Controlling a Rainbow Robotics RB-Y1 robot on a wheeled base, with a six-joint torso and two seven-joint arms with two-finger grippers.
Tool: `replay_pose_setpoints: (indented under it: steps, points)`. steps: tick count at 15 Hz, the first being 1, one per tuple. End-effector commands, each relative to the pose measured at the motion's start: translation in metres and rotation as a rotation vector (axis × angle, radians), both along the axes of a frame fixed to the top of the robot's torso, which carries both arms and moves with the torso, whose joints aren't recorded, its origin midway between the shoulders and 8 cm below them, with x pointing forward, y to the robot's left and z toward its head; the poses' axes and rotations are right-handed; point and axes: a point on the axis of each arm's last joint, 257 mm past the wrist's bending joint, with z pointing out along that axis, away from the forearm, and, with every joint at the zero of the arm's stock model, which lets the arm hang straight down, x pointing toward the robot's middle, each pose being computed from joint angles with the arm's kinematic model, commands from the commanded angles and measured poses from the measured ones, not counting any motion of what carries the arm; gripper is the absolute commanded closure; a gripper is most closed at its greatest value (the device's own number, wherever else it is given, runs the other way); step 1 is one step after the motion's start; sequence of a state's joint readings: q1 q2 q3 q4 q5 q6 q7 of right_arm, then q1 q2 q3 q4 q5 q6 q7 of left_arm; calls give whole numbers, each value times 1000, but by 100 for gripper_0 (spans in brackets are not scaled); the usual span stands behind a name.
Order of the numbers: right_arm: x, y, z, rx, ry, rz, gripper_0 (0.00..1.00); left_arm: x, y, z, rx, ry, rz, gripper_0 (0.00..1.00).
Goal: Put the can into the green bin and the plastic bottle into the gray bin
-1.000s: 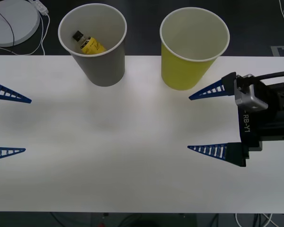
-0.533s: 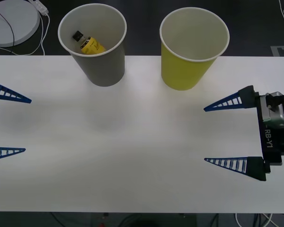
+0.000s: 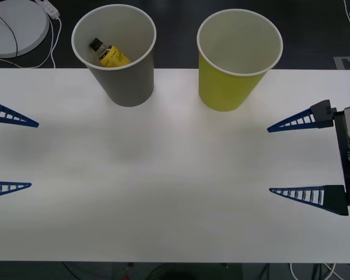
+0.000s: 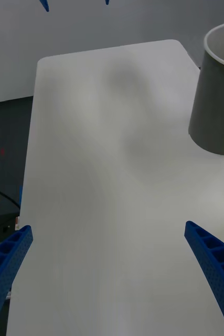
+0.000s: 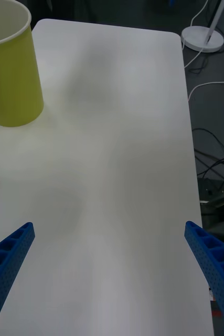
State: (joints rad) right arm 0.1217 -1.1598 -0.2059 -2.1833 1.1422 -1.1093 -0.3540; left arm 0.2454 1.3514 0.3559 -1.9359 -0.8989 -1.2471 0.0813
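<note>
The plastic bottle (image 3: pixel 111 54) lies tilted inside my gray bin (image 3: pixel 121 79), with its black cap toward ten o'clock. That part of the job looks done. The gray bin stands at about eleven o'clock on the white table (image 3: pixel 163 175). Just beside it, at about one o'clock, stands the green bin (image 3: pixel 233 81). I can see white paper inside it, but I cannot see down to its bottom. So I cannot tell if the can is in there. I see no can on the table.

My right gripper (image 3: pixel 291 157) hangs at three o'clock, near the table's edge and well apart from the green bin. Its jaws are spread wide and hold nothing. My left gripper (image 3: pixel 11 154) sits at nine o'clock at the other edge. Its jaws are spread wide too, with nothing in them.

I think the step now is to rest and check. To do it well, I should keep both arms high and away from the cups, so I do not bump them. They are light paper and could tip over.
</note>
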Motion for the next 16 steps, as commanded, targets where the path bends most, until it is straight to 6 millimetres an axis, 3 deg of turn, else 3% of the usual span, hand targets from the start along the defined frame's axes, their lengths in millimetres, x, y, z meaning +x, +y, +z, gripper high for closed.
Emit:
replay_pose_setpoints:
  steps: [1,6,16]
  points:
    - [3,-10,2,2,25,12,0,0,0,0,0,0,0,0]
    - [14,-25,8,-3,-24,53,0,0,0,0,0,0,0,0]
    - [10,-26,14,49,15,66,0,0,0,0,0,0,0,0]
